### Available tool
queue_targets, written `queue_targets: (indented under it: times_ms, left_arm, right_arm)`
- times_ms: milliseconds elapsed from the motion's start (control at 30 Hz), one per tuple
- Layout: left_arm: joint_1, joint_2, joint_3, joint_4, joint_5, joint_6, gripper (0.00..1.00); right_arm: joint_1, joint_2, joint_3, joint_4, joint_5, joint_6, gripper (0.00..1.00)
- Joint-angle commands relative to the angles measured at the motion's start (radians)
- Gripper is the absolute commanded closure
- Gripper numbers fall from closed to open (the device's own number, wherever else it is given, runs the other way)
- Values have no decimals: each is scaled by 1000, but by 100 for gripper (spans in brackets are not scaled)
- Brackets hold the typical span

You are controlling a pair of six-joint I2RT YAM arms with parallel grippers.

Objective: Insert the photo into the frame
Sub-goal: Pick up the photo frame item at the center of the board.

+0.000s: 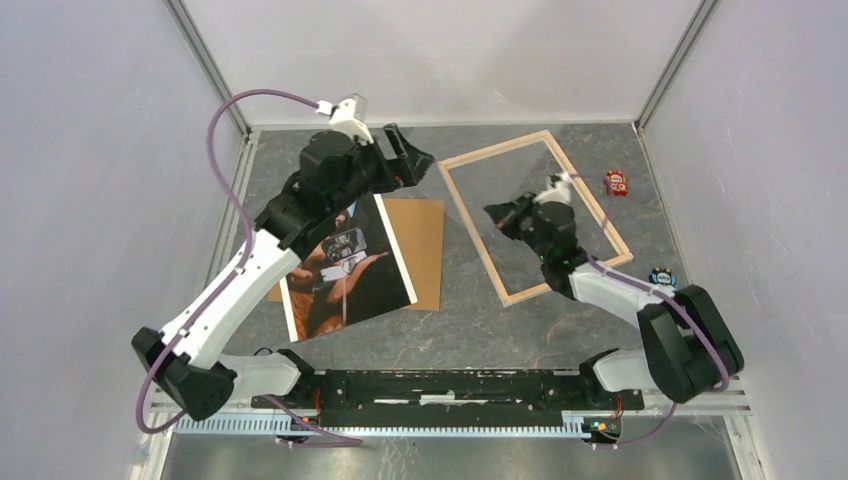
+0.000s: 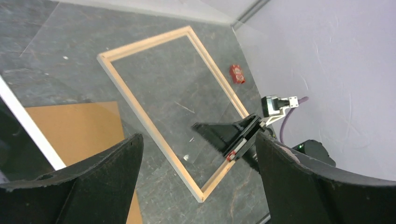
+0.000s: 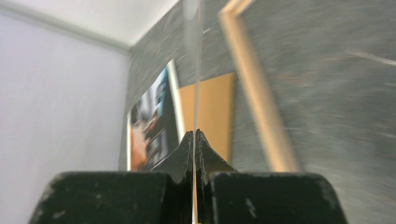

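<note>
The right claw (image 3: pixel 194 135) is pinched tight on the edge of a thin clear pane (image 3: pixel 192 28), over the frame (image 1: pixel 495 148), which lies flat on the worktop (image 1: pixel 470 330). The left claw (image 1: pixel 415 160) hangs wide apart and empty past the photo's (image 1: pixel 345 265) far edge. The photo rests on a brown board (image 1: pixel 425 240) left of the frame.

Right gripper (image 3: pixel 194 140), jaws tight on an edge-on clear sheet (image 3: pixel 192 28), frame (image 3: pixel 254 88) just right, photo (image 3: pixel 149 126) and board (image 3: pixel 215 116) beyond

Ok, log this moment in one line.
left jaws: open, empty | right jaws: shut on clear sheet over frame | photo: on brown board, not framed
</note>
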Motion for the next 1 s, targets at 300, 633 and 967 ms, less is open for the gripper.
queue_targets:
  times_ms: [300, 633, 967]
  left_arm:
    - [-125, 82, 34, -19, 42, 162, 5]
    - [-198, 33, -37, 5, -90, 232, 5]
    - [-198, 14, -40, 3, -114, 245, 5]
  right_arm:
    - [-148, -182, -379, 227, 213, 233, 100]
    - [-148, -246, -469, 240, 332, 299, 100]
    - [-137, -181, -484, 273, 323, 442, 100]
